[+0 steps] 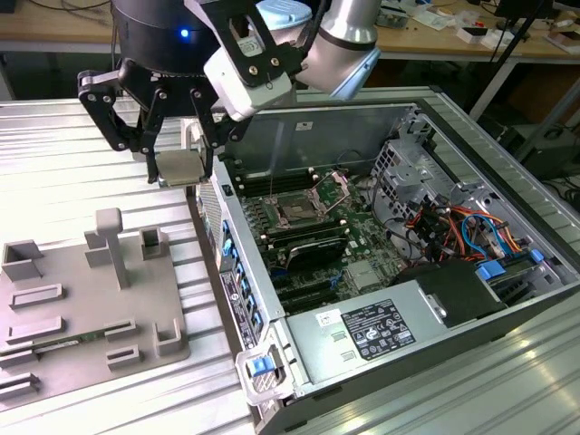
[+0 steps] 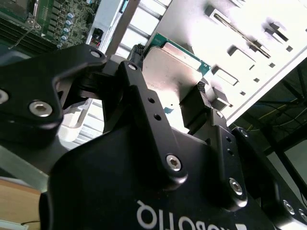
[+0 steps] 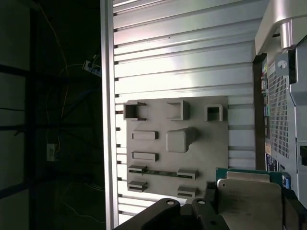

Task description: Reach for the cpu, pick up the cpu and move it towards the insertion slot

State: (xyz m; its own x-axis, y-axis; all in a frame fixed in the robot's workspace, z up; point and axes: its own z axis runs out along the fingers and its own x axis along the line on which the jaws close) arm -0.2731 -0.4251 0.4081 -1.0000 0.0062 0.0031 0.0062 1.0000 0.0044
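- Ribbed aluminium bench [image 1: 54, 154] carries the whole setup; cluttered wooden worktables run along the back of the room in the exterior view.
- Open computer case [image 1: 471, 136] lies on its side on the bench, toward the exterior view's right, motherboard face-up. Presumably laid flat so the board can be reached from above.
- Grey plastic tray [image 1: 77, 313] sits on the bench at the exterior view's left, just beside the case wall. Its raised blocks and pockets look meant to hold parts at known spots. Seen from above in the first wrist view [image 3: 177, 143].
- Arm hangs over the gap between tray and case, with the tool [image 1: 177, 168] pointing down.
- Tool state: fingers [image 2: 144, 103] closed onto opposite edges of the cpu [image 1: 177, 169], gripping it by the rim so the flat metal top stays untouched.
- cpu is off the tray and in the air, held roughly level, just beside the case's near wall and above it. Silvery top with green edge visible in both wrist views [image 2: 175, 72] [image 3: 249, 203].
- Insertion slot [image 1: 299, 210] sits on the green board inside the case, retention frame hinged up, centre uncovered. Well apart from the cpu toward the exterior view's right.
- Judgement: pick-up done; transfer toward the slot not complete.
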